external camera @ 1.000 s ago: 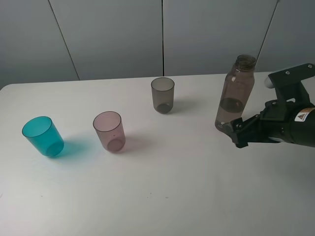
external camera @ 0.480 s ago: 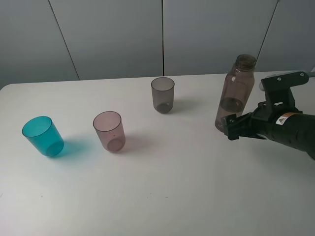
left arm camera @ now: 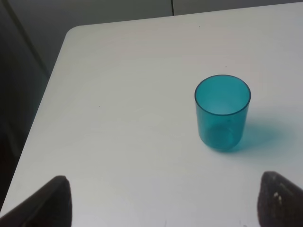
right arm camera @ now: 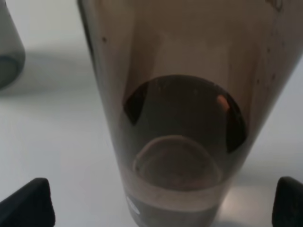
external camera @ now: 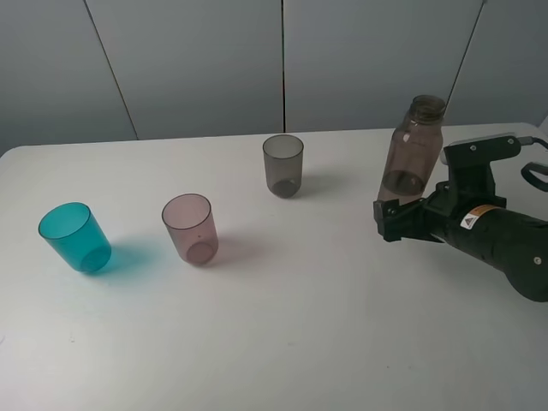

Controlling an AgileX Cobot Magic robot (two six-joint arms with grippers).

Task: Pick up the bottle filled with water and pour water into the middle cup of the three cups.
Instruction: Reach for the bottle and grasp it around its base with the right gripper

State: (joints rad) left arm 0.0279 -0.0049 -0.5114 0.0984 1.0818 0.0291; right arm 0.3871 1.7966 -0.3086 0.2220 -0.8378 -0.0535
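The smoky brown-pink bottle [external camera: 413, 154] stands uncapped at the table's right, with a little water at its bottom. My right gripper [external camera: 396, 211] is open at the bottle's base and hides its foot. In the right wrist view the bottle [right arm camera: 175, 118] fills the space between the gripper [right arm camera: 161, 204] fingers, which stand wide to either side. The pale pink middle cup [external camera: 190, 228] stands left of centre, between the teal cup [external camera: 74, 237] and the smoky grey cup [external camera: 282, 165]. My left gripper [left arm camera: 165, 203] is open and empty, short of the teal cup [left arm camera: 222, 112].
The white table [external camera: 282, 325] ends at a grey panelled wall behind the cups. The left wrist view shows the table's rounded corner and edge [left arm camera: 57, 61] beyond the teal cup. The grey cup's side [right arm camera: 7, 52] shows at the edge of the right wrist view.
My right gripper has moved in toward the bottle, and its open fingers now stand around the base. The bottle and the three cups have not moved.
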